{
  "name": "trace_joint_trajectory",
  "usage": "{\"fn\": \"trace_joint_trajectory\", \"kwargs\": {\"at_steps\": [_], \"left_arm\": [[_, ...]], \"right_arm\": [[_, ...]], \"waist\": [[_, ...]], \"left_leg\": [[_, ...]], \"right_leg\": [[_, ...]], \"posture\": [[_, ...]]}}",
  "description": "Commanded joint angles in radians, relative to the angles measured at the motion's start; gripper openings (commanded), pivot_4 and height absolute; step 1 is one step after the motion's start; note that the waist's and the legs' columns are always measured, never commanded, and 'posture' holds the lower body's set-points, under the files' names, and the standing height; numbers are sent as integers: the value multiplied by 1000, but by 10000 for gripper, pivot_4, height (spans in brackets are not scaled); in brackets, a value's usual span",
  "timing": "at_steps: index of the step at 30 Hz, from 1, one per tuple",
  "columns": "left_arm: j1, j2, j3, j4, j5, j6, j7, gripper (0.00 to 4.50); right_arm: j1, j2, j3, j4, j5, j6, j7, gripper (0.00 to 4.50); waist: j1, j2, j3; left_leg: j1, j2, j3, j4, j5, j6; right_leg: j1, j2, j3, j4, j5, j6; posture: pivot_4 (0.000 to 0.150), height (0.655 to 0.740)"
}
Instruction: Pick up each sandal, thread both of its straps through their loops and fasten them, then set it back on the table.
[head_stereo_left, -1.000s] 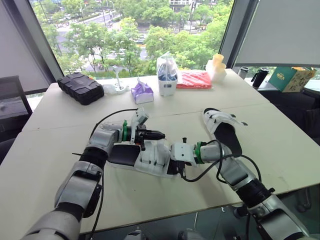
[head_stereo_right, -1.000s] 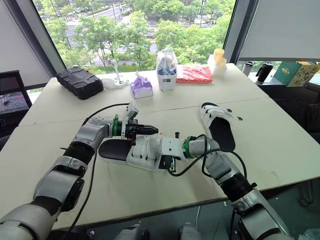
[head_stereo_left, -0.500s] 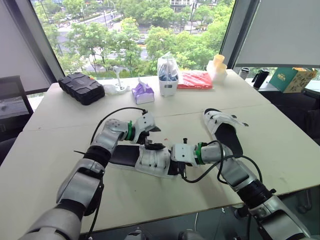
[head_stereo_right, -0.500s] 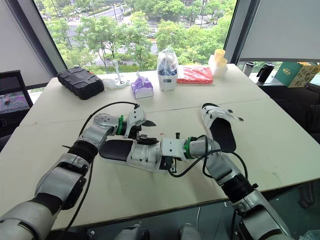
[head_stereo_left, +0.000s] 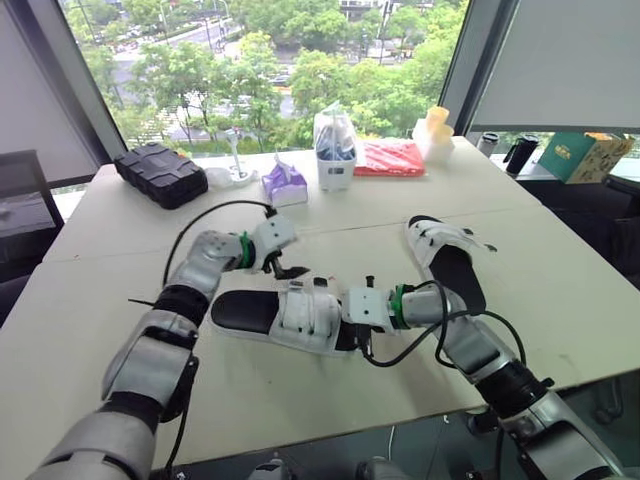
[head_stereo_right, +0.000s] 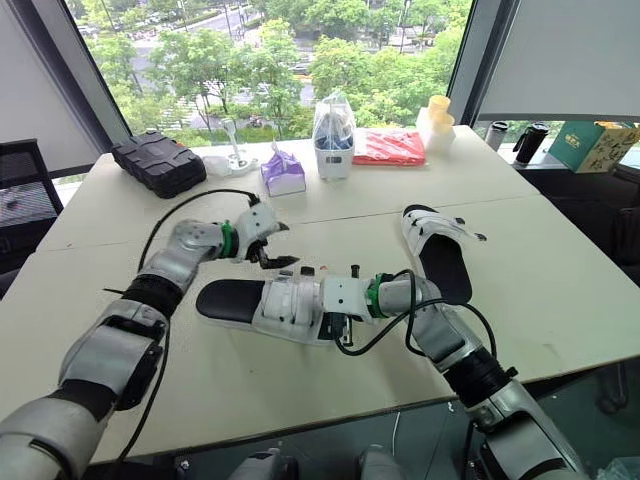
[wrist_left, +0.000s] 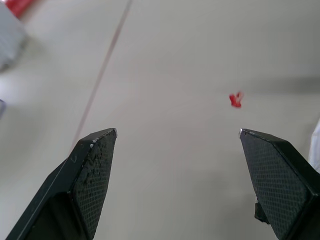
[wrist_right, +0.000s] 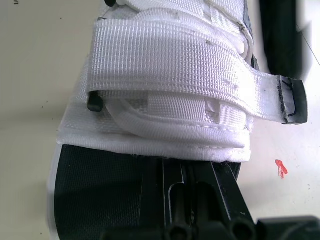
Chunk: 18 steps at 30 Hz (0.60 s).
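A: Head stereo pair: high, facing forward and down across the table (head_stereo_left: 120, 240). Both eyes share the same tabletop, slight sideways offset.
B: Wrists?
A: Left wrist: low, near bare table, looking out between the spread left claw (wrist_left: 178, 131) fingers. Right wrist: very close on the near sandal (wrist_right: 170, 65). Both wrist views catch a red speck (wrist_left: 235, 99) on the table.
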Motion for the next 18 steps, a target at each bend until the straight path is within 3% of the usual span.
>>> {"fn": "trace_joint_trajectory", "kwargs": {"at_steps": [1,7,12,15,18], "left_arm": [[48,77,89,-142,-94,-42,-69,40696],[156,160,100,-247,-110,-257,-142,40696],[236,204,63,-274,-110,-669,-234,40696],[252,227,2,-196,-104,-963,-282,40696],[217,216,-30,-85,-53,-1171,-228,40696]], "right_arm": [[42,-45,-36,-74,25,92,30,0],[79,-109,-86,-209,65,168,47,0],[133,-222,-228,-370,173,295,87,0],[151,-267,-284,-427,223,345,95,0],[166,-308,-333,-466,246,375,88,0]], "waist": [[0,0,0],[21,1,1],[23,2,2],[20,2,2],[20,3,3]], "left_leg": [[-1,0,0,0,0,0],[-14,-1,0,2,0,1],[-17,-2,1,1,0,0],[-17,-2,2,1,-1,1],[-16,-2,2,1,-1,1]], "right_leg": [[-1,0,0,0,0,0],[-14,-1,0,0,1,-1],[-17,-6,1,0,2,-1],[-17,-7,1,-1,2,-2],[-17,-7,1,-1,2,-2]], "posture": [[1500,7400],[1500,7400],[1500,7400],[1500,7400],[1500,7400]]}}
